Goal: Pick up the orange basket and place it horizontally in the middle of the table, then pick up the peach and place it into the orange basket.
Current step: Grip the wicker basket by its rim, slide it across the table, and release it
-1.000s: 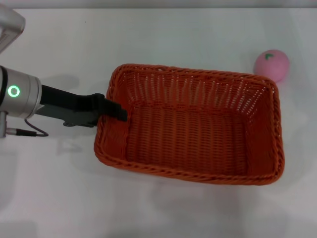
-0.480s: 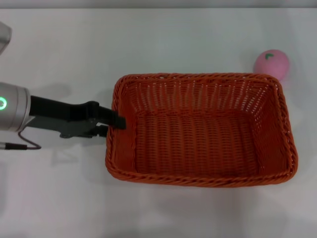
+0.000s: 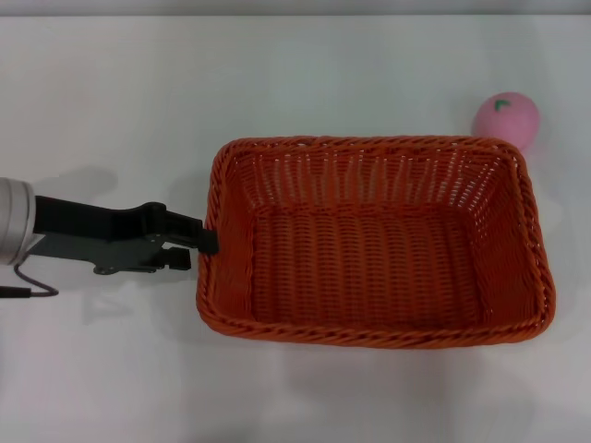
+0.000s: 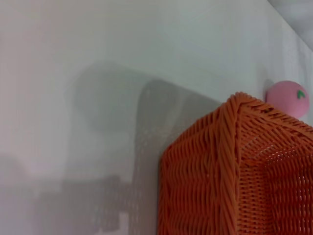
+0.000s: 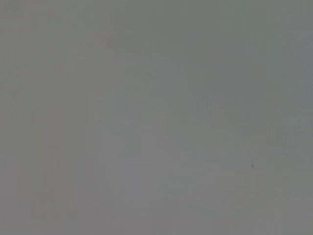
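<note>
One basket (image 3: 374, 242), large, orange and woven, sits on one white bench (image 3: 295, 83). One peach (image 3: 506, 120), small, round and pink, lies on the bench too. One robot arm (image 3: 88, 235) is in view, the left one, and it carries one gripper (image 3: 199, 245) with two dark fingers (image 3: 205, 242). That makes two loose things on the bench in all: one basket, one peach.

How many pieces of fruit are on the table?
1: the peach sits on the table just beyond the far right corner of the orange basket, which is empty.
</note>
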{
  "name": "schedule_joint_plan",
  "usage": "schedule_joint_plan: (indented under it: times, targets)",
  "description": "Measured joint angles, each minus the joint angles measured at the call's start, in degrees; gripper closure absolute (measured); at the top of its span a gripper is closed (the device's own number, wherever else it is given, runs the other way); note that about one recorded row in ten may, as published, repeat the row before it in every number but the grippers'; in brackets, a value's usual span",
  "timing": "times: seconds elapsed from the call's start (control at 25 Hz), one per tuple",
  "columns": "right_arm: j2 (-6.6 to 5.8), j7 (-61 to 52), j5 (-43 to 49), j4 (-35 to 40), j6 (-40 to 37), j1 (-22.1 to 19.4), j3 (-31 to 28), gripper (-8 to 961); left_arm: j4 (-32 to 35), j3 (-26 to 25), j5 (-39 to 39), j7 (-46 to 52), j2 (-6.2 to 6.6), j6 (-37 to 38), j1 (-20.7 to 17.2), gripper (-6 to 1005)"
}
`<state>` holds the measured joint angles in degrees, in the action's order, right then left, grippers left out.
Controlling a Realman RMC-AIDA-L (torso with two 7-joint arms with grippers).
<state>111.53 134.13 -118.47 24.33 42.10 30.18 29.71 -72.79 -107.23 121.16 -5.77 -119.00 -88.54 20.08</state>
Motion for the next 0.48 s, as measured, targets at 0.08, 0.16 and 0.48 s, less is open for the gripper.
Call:
schedule_joint_plan:
  times: [0.08, 0.16, 0.48]
  targets:
    - [0.0, 0.1, 0.0, -0.1, 0.0, 0.0, 0.0, 97, -1.2, 0.1, 0.0, 0.5, 0.0, -0.4, -0.9, 521]
    - [0.0, 0.1, 0.0, 0.0, 0.0, -0.1, 0.0, 97, -2.7, 0.1, 0.0, 0.9, -0.05, -0.8, -2.0, 521]
    - [-0.01, 0.4, 0.0, -0.1, 0.0, 0.0, 0.0, 96, -8.4, -0.2, 0.2, 3.0, -0.03, -0.9, -5.0, 521]
